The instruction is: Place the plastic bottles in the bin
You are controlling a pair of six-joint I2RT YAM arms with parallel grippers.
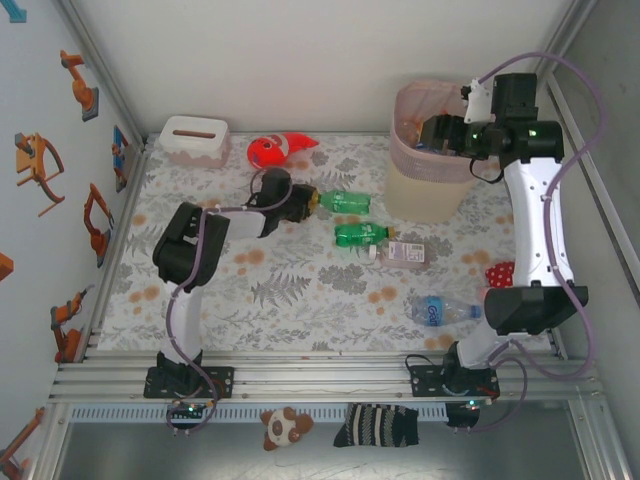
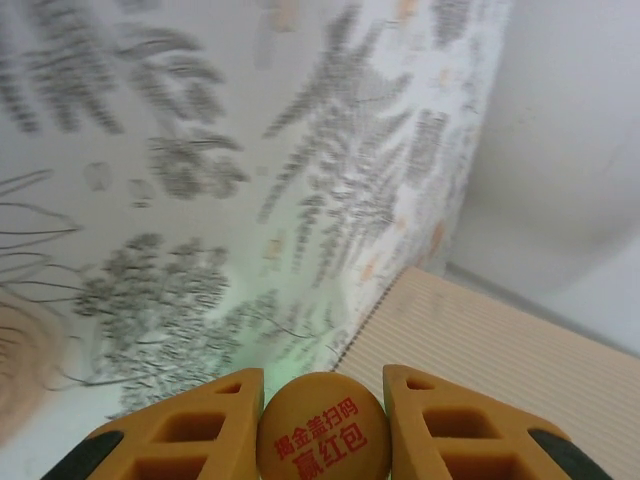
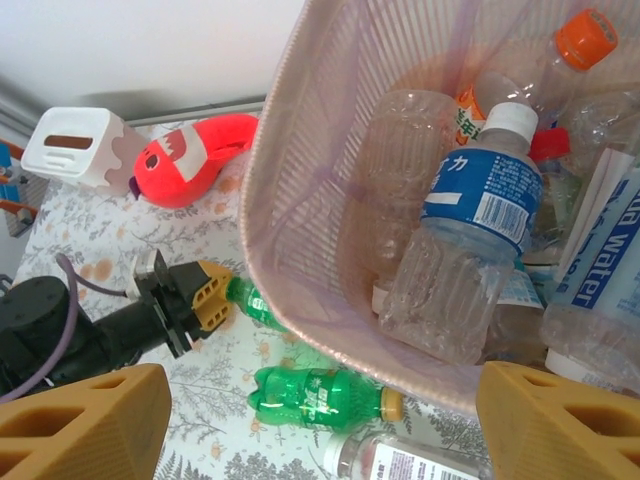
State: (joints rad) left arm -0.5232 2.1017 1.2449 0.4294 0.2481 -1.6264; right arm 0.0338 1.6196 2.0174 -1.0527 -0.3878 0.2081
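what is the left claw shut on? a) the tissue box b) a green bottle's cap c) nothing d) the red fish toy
b: the left claw grips the green bottle by its orange cap, which sits squeezed between the two fingers.

Green bottle [image 1: 345, 201], fern-printed table [image 1: 300, 290], beige bin [image 1: 420, 195] with pink liner [image 1: 402, 150].

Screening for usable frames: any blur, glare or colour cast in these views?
Left wrist: tablecloth soft and out of focus, with a faint green tint; the printed orange cap reads sharp. Right wrist: bottles in the bin crisp. Top external: even light, soft shadows, no glare.
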